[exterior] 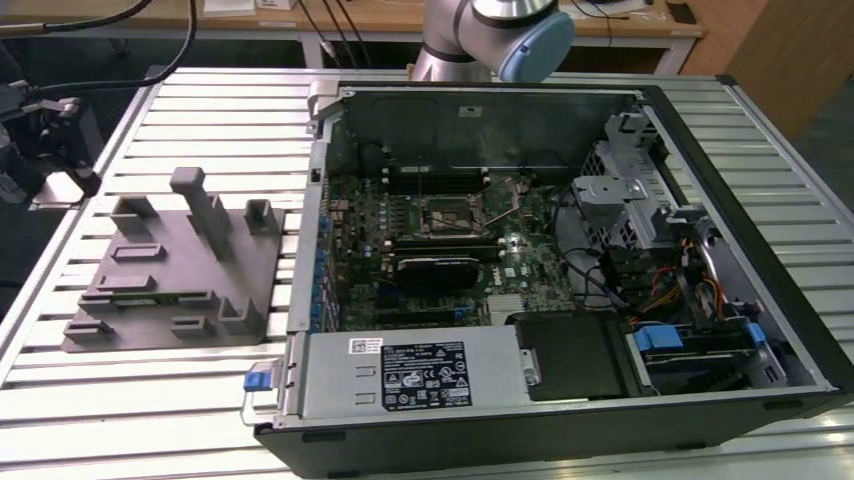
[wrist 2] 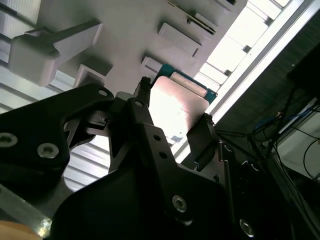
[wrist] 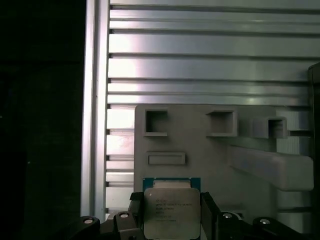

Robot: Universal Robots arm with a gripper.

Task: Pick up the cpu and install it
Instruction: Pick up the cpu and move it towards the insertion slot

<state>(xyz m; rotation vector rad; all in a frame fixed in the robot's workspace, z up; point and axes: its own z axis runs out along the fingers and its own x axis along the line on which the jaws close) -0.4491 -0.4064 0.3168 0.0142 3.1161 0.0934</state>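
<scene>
The cpu [wrist: 171, 210] is a thin square chip with a silvery top plate and a green edge. It sits between the two black fingers of my gripper [wrist: 171, 200], which press on its opposite sides. In the second wrist view the cpu [wrist 2: 179, 107] is seen from beneath the gripper [wrist 2: 175, 102], one finger [wrist 2: 145, 97] on one side and the other finger [wrist 2: 202, 135] on the other. It is held over the grey plastic fixture [wrist: 220, 155]. In the exterior view the open computer case [exterior: 747, 300] shows the motherboard's empty socket [exterior: 454, 215].
The grey fixture [exterior: 174, 260] with upright posts stands on the slatted metal table [exterior: 160, 400] at the exterior view's left, beside the case. A power supply [exterior: 400, 375], a drive cage [exterior: 627, 190] and cables crowd the case. The arm's base [exterior: 494, 35] is behind it.
</scene>
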